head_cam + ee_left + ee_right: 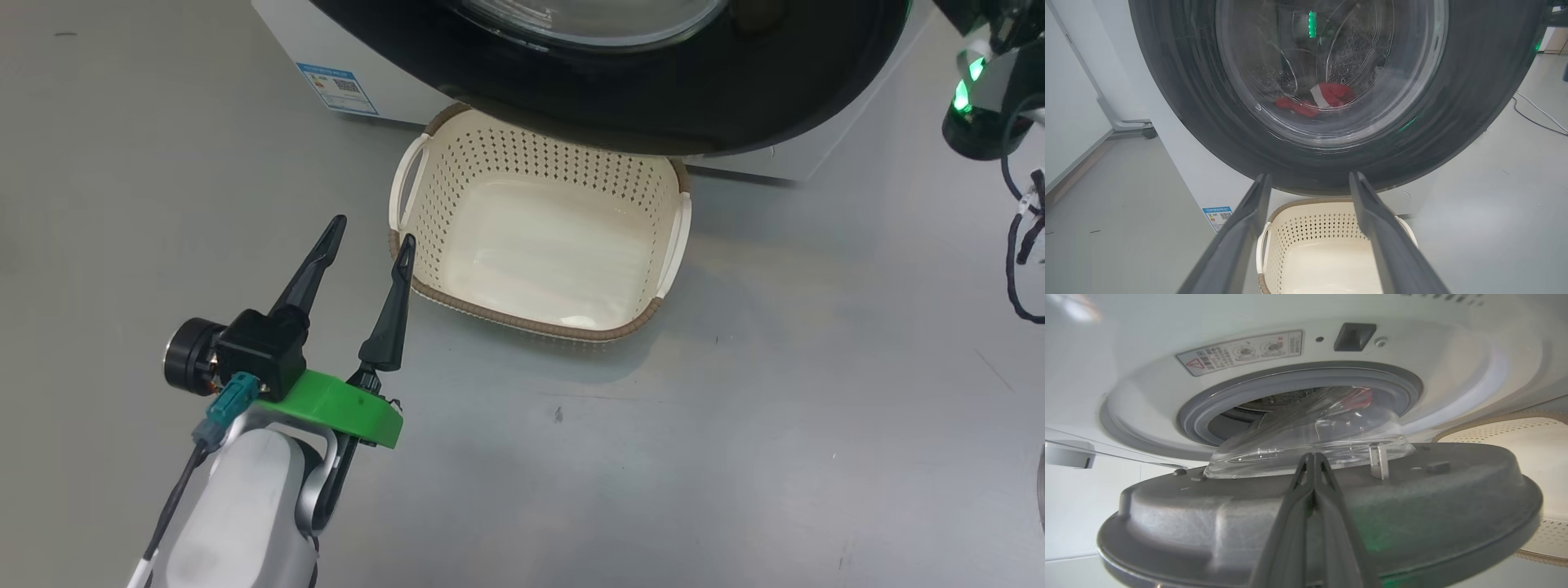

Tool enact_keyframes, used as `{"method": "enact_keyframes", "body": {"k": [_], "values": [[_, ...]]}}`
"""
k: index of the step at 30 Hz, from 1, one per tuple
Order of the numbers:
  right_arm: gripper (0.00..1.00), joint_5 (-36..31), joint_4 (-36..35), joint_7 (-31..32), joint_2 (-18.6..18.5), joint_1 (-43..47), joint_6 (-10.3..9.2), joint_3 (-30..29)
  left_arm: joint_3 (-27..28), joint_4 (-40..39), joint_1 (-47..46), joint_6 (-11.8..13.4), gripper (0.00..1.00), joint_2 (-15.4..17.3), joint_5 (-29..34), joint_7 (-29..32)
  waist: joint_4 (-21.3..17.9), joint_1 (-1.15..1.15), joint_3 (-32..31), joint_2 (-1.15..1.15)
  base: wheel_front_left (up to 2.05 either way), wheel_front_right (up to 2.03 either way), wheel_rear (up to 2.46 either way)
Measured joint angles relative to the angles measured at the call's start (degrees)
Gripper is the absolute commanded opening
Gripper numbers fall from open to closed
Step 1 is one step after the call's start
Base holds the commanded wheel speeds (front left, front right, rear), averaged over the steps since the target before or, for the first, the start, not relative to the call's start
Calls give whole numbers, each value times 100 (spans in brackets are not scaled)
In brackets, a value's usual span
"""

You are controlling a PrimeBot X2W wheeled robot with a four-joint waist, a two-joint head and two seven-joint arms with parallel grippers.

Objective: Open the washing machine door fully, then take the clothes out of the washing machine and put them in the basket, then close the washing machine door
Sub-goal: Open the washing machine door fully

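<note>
Spread wide and holding nothing, the left gripper [370, 233] hangs low over the grey floor [735, 449], its two dark fingers pointing at the near left corner of the basket [522, 155]. One basket stands on the floor: cream, perforated, with a brown woven-look rim and two side handles, and nothing in it. Its far rim sits under the washing machine door [653, 98], whose glossy black rim overhangs it in the head view. The right gripper [1312, 457], its fingers pressed together on nothing, points at the door's grey inner face just below the clear glass bowl [1310, 441]; whether the tips touch cannot be told. The door stands partly open, apart from the grey gasket [1290, 381]. Two stickers show on the white washing machine [384, 73]: a blue label [337, 87] with a QR code at the lower corner, and a warning sticker [1241, 351] with a red triangle and two round pictograms above the opening. Writing on both is too small to read. The clothes [1331, 94], a red bundle with a white patch, lie at the bottom of the steel drum [1355, 53], seen through the glass.
</note>
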Motion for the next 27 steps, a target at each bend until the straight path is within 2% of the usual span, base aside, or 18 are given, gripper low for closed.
{"method": "enact_keyframes", "body": {"k": [5,16,27], "values": [[0,75,75,120,140,196,96,58,9,16,93,0,100,0,71,0,-50,0,-128,0,0,0,0],[0,132,194,427,361,710,436,243,-10,113,330,-1,100,1,73,0,-115,0,-450,0,0,0,0],[0,178,193,809,726,1157,626,538,-12,191,547,0,100,3,88,0,-105,0,-828,0,0,0,0]]}}
